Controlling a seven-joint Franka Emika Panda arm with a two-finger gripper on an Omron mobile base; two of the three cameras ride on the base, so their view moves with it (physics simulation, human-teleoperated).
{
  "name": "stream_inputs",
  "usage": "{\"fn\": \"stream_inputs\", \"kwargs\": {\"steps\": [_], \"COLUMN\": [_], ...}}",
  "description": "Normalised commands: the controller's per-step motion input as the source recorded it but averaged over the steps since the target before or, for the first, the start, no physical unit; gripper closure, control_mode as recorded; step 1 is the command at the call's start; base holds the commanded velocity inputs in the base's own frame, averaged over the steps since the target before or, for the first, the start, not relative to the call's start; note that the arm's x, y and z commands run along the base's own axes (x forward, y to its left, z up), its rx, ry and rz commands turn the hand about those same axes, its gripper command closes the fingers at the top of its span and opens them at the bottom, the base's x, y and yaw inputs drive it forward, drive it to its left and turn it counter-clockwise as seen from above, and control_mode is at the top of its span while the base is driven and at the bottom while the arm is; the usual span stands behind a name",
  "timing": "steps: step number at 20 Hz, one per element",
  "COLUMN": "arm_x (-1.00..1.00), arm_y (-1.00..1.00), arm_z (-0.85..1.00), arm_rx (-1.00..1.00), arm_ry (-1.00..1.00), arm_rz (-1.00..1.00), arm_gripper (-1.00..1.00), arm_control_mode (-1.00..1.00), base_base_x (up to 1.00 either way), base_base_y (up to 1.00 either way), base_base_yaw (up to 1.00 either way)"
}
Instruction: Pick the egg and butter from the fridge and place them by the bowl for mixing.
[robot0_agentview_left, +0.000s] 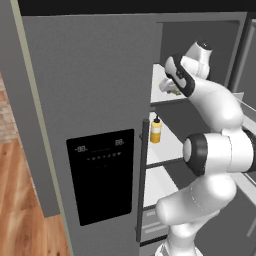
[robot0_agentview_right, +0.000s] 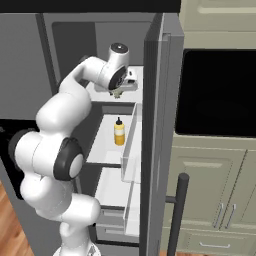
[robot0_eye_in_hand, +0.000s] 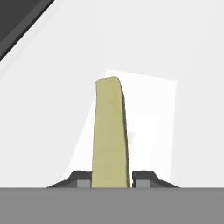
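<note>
Fingers (robot0_eye_in_hand: 141, 178) clamp the butter (robot0_eye_in_hand: 110, 135) on the fridge's (robot0_agentview_left: 90, 80) upper shelf (robot0_agentview_right: 100, 92); egg and delivery to the bowl remain.

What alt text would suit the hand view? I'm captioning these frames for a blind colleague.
The pincer is shut on the butter, a pale yellow-green stick that stands between its two dark fingertips and reaches away over a white fridge shelf. A dark strip crosses the upper left corner.

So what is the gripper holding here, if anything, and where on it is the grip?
The gripper is shut on the butter, gripping one end of the stick; the rest sticks out past the fingertips.
</note>
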Motion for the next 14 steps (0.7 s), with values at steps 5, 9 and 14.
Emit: {"fn": "stream_inputs", "kwargs": {"steps": [5,9,14], "arm_x": [-0.73,-0.85,-0.93], "arm_y": [0.16,0.0,0.0], "arm_z": [-0.05,0.0,0.0], "arm_rx": [0.0,0.0,0.0], "arm_ry": [0.0,0.0,-0.04], "arm_rz": [0.0,0.0,-0.02], "arm_gripper": [1.0,1.0,1.0], "arm_control_mode": [-1.0,-1.0,-1.0], "base_base_x": [0.0,0.0,0.0], "base_base_y": [0.0,0.0,0.0], "base_base_yaw": [0.0,0.0,0.0]}}
